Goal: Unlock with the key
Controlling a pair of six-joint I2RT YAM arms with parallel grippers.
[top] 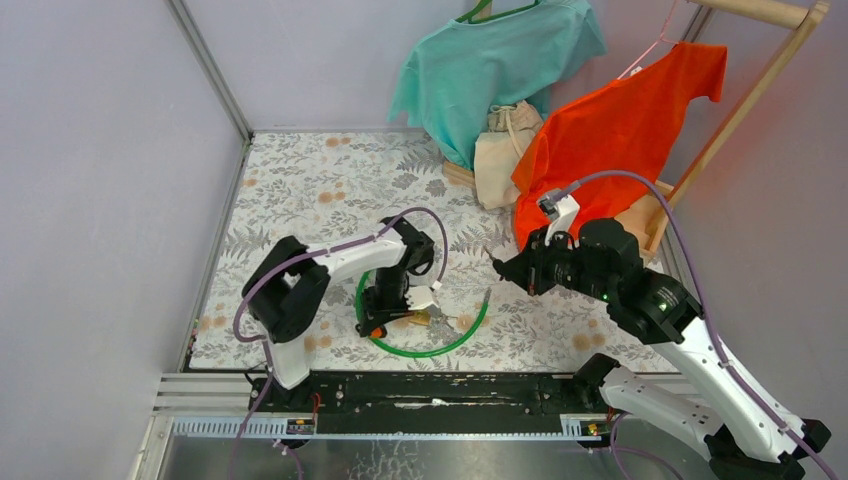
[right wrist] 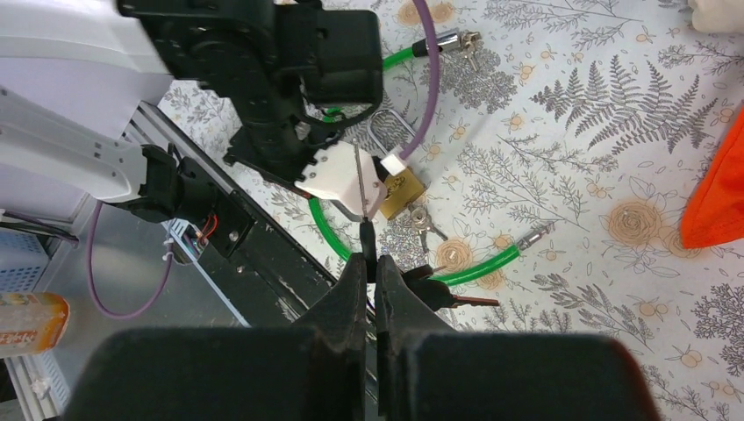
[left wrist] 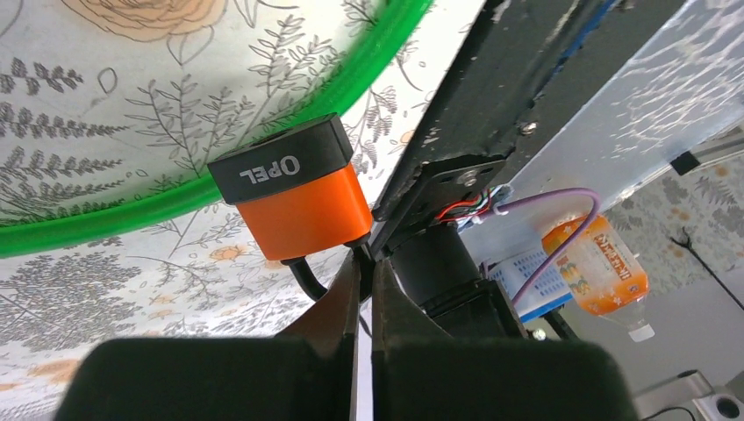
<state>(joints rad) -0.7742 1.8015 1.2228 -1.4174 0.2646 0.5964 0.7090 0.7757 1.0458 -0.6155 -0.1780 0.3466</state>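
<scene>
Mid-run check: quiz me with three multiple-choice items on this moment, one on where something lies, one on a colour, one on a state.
1. Where does the small brass padlock lie?
A) on the floral mat, beside the left gripper
B) on the orange T-shirt
C) on the metal rail by the arm bases

2. What colour is the block-shaped plastic lock body under its black cap marked OPEL?
A) blue
B) orange
C) yellow

3. How do the fingers of the right gripper stand?
A) spread wide
B) wrapped round the green cable
C) closed together

Answers:
1 A: the right wrist view shows it on the mat next to that gripper.
2 B: the left wrist view shows it plainly orange.
3 C: its own camera shows only a slit between them.
</scene>
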